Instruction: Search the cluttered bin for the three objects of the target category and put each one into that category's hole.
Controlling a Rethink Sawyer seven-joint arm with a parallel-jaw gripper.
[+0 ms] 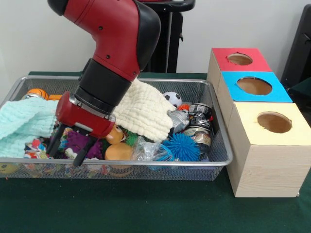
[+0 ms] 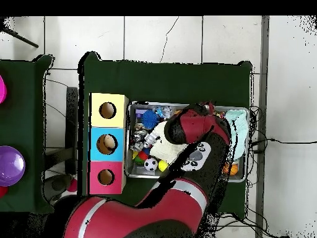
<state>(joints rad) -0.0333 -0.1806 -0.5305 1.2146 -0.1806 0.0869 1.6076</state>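
Note:
The wire mesh bin (image 1: 221, 141) is full of clutter; it also shows in the overhead view (image 2: 130, 139). My gripper (image 1: 68, 151) hangs low over the bin's front left part, open and empty, fingers pointing down. Its fingertips (image 1: 52, 151) hover just above a purple object (image 1: 77, 141). A small multicolour patterned fabric scrap (image 1: 34, 147) lies just left of them by the front wall. The round hole (image 1: 274, 122) in the yellow-topped box lies to the right of the bin, also seen from overhead (image 2: 107, 110). In the overhead view the arm (image 2: 192, 127) hides the gripper.
A big cream waffle-weave cloth (image 1: 143, 110) lies across the bin's middle, and a mint-green cloth (image 1: 22, 124) drapes over its left end. A blue spiky ball (image 1: 183, 145), cans (image 1: 199, 119), a small soccer ball (image 1: 172, 98) and orange-yellow toys (image 1: 118, 151) fill the rest. The blue-topped box (image 1: 254, 86) and red-topped box (image 1: 239, 59) stand behind the yellow one.

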